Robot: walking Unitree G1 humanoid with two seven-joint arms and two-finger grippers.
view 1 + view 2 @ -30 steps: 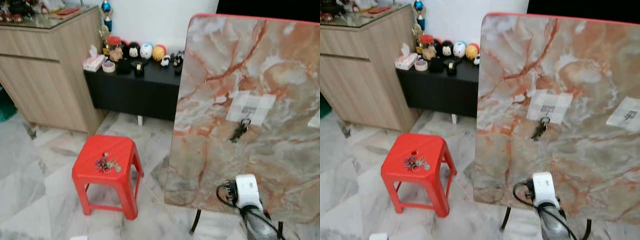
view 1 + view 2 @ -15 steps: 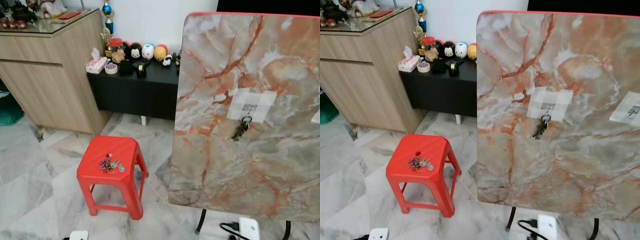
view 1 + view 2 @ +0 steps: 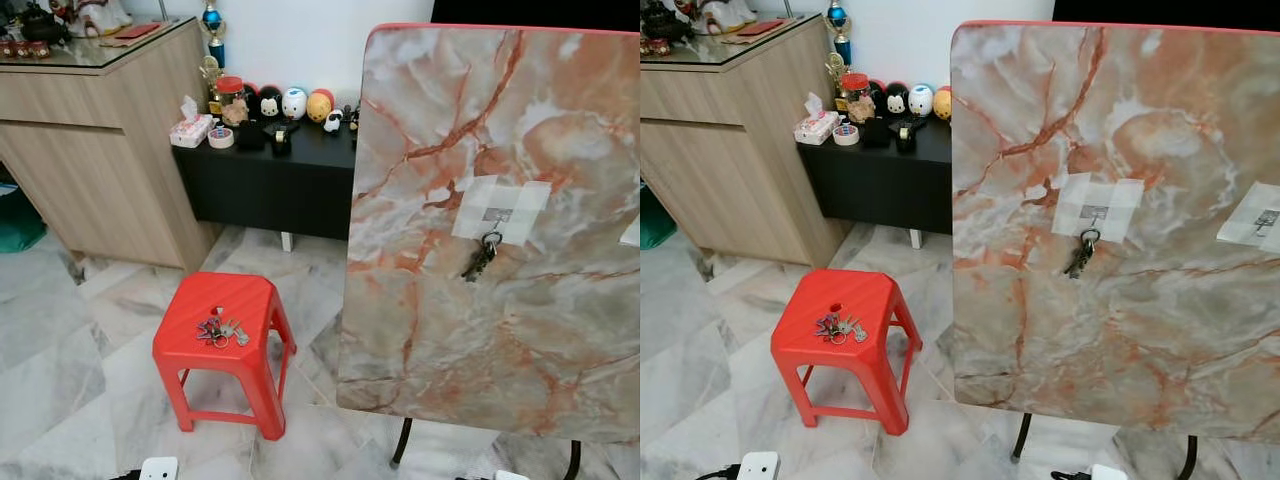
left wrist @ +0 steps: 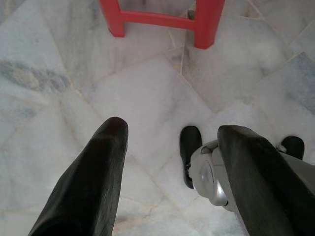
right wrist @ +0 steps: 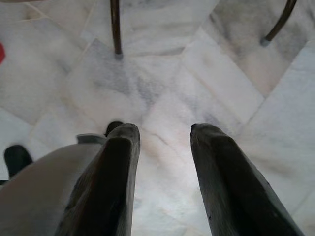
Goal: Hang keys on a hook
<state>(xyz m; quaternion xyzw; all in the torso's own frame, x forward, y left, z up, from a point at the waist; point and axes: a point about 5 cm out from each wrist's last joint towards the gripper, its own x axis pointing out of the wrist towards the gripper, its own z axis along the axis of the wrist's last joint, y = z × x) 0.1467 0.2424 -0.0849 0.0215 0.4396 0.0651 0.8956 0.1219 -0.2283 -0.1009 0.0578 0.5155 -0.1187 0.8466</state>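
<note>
While both arms hang over the floor, the left gripper (image 4: pixel 170 142) and right gripper (image 5: pixel 162 142) are spread wide, holding nothing. Keys (image 3: pixel 480 258) hang on the board's hook (image 3: pixel 494 224); another bunch (image 3: pixel 218 330) lies on the stool (image 3: pixel 190 345), left of the board (image 3: pixel 500 130).

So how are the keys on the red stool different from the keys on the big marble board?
The keys on the stool lie flat in a spread-out bunch on the red stool, while the keys on the board hang straight down from a hook taped to the marble board. The stool bunch shows colourful bits and a pale tag; the hanging ones look dark. The stool bunch sits low, the hanging ones higher. Both are small key bunches on rings.
</note>
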